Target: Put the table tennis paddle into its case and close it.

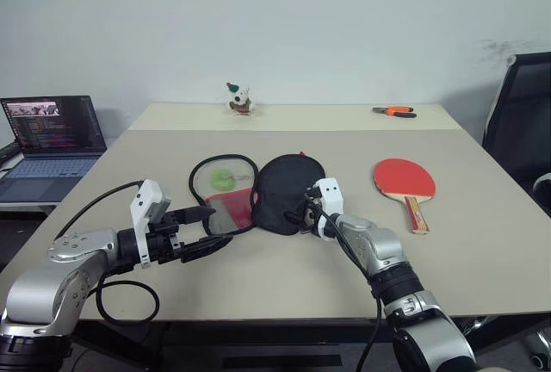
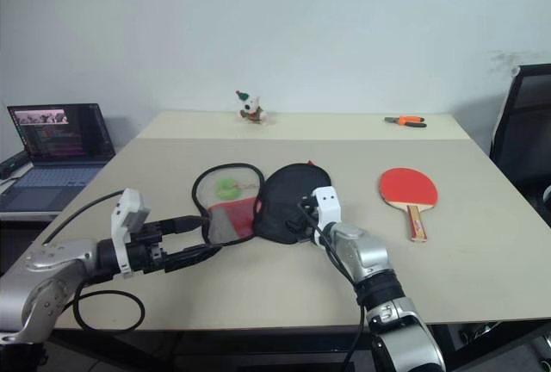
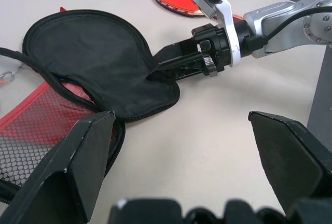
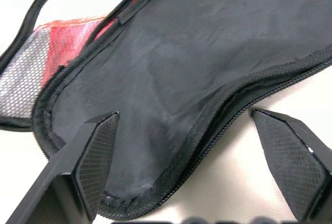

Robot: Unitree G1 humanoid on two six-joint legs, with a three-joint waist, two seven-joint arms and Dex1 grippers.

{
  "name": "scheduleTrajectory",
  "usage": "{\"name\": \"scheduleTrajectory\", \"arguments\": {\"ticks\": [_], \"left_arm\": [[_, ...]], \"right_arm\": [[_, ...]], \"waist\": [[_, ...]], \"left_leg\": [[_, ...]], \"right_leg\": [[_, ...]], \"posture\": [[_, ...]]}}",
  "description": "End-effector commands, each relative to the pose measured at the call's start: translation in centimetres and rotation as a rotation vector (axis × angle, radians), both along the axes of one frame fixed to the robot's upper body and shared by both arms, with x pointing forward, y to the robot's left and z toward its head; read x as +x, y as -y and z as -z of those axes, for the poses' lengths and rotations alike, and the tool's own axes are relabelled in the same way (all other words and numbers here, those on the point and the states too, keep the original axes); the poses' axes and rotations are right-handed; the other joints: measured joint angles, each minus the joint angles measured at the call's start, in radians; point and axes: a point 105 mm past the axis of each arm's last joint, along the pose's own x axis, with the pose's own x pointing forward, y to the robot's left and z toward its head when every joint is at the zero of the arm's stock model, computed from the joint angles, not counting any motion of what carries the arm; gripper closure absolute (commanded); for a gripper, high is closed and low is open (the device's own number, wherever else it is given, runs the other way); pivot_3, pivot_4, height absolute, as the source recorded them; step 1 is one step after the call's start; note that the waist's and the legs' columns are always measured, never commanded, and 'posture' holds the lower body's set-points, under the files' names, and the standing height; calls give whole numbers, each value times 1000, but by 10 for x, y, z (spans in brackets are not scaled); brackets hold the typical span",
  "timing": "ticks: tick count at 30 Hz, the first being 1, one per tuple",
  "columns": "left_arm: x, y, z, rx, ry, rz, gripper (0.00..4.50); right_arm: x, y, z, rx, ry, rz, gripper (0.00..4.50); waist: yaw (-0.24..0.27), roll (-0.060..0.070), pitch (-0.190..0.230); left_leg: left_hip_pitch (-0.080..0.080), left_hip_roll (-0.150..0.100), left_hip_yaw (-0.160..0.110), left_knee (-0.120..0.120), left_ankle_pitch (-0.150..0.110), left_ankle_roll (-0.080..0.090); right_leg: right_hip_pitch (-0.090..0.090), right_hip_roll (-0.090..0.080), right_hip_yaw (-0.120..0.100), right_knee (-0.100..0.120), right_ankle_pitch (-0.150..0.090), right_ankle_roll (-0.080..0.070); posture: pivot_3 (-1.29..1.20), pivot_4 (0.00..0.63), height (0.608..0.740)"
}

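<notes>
Nearest the head camera, the left gripper point(image 1: 205, 227) hovers low over the near part of the table point(image 1: 258, 277), its two black fingers spread wide and holding nothing; its tips point at the near edge of the case's mesh half. Just beyond, the right gripper point(image 1: 303, 213) sits at the narrow end of the case point(image 1: 284, 191), its jaws also wide apart. In the right wrist view one finger point(image 4: 93, 156) lies over the black fabric and the other sits outside the zipped edge, but whether they actually press the cloth is hard to tell; nothing is clamped.

That case lies opened flat in the middle of the table: a solid black half on the right and a see-through mesh half point(image 1: 219, 191) with a red patch on the left. Something small and yellow-green point(image 1: 222, 179) shows through or on the mesh; its exact shape is unclear.

Well apart to the right lies the table tennis paddle point(image 1: 405, 181), red face up, handle toward the near edge, outside the case.

Pale beige covers the tabletop. At its far edge stand a small toy figure point(image 1: 238, 101) and orange-handled pliers point(image 1: 394, 111). An open laptop point(image 1: 47, 144) sits on a lower surface to the left, cut off by the frame; a black chair point(image 1: 521, 131) is partly cut off at the right, against a plain white wall.
</notes>
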Motion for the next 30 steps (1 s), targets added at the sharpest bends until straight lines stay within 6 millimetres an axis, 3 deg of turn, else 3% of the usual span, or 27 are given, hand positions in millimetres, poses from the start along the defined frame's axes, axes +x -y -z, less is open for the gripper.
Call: {"name": "scheduleTrajectory", "arguments": {"ticks": [1, 3, 14, 23, 27, 30], "left_arm": [[-2, 2, -10, 25, 48, 5, 0], [-2, 3, -10, 25, 49, 3, 0], [0, 7, -10, 24, 55, 7, 0], [-2, 24, -13, 29, 57, 85, 0], [-3, 34, -13, 28, 57, 131, 0], [-1, 39, -12, 30, 54, 152, 0]], "right_arm": [[-10, -23, -18, 50, 38, -91, 196], [-11, -25, -19, 63, 34, -93, 592], [2, -8, -21, 99, -4, 15, 4480], [12, 38, -14, 113, -114, 141, 4480], [10, 65, -8, 98, -150, 180, 4480], [7, 73, -9, 90, -154, 185, 4480]], "waist": [[0, 0, 0], [0, 0, 0], [2, 0, 0], [4, 0, 0], [4, 0, 0], [3, 0, 0]], "left_leg": [[0, 0, 0, 0, 0, 0], [0, 0, 0, 0, 0, 0], [0, 0, 0, 0, 0, 0], [0, -1, 0, 0, 0, 0], [0, -1, 1, 0, 0, 0], [0, -1, 1, 0, 0, 0]], "right_leg": [[0, 0, 0, 0, 0, 0], [0, 0, 0, 0, 0, 0], [0, 0, 1, 0, 0, 0], [0, 0, 1, 0, 0, 0], [0, 0, 1, 0, 0, 0], [0, 0, 1, 0, 0, 0]], "posture": [[0, 150, 740], [0, 150, 740], [0, 150, 740], [0, 150, 740], [0, 150, 740], [0, 150, 740]]}}
